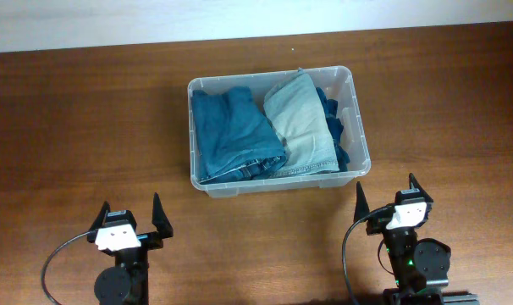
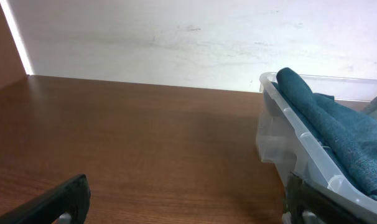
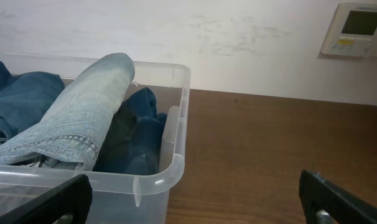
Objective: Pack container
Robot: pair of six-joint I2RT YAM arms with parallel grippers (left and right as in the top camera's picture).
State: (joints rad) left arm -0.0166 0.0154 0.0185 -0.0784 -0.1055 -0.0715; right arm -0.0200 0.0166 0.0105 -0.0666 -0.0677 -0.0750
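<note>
The container (image 1: 282, 185) holds folded jeans (image 1: 231, 131); left pincer (image 1: 131, 207) and right pincer (image 1: 386, 188) gape wide, empty. Best finish, likely: press denim below rim.

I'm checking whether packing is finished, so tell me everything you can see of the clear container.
The container is a clear, colourless plastic bin, rectangular with rounded corners and a rim, upright on the brown table. It holds folded denim: medium-blue jeans on the left, light-blue jeans in the middle, a darker piece against the right wall. No lid shows. The left pincer and right pincer stand open, apart from it.
</note>
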